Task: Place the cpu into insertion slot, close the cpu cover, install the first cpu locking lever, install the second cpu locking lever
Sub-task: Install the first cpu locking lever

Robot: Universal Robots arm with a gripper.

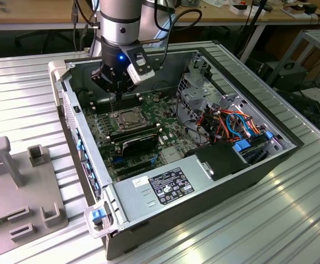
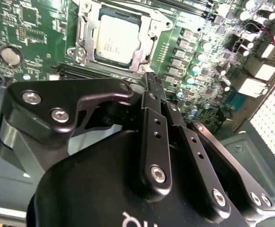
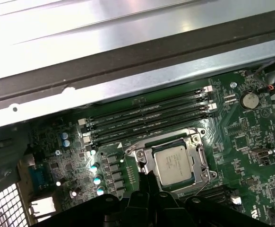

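Observation:
The cpu (image 2: 117,40) (image 3: 174,163) (image 1: 128,117) lies flat in the insertion slot (image 3: 205,163) on the green motherboard, silver top facing up. The cpu cover (image 2: 146,51) (image 3: 143,155) lies down around it as a metal frame. A thin lever rod (image 3: 201,187) angles out past one corner of the socket. My gripper (image 2: 150,78) (image 3: 149,178) (image 1: 113,110) hangs just off the socket's edge, on the exterior view's left of the cpu. Its black fingers are pressed together with nothing between them.
Long black memory slots (image 3: 147,118) run beside the socket, toward the case wall (image 3: 128,80). The open case also holds a power supply (image 1: 165,184), a drive cage (image 1: 196,91) and cable bundles (image 1: 231,124). A grey fixture (image 1: 17,181) stands outside the case on the exterior view's left.

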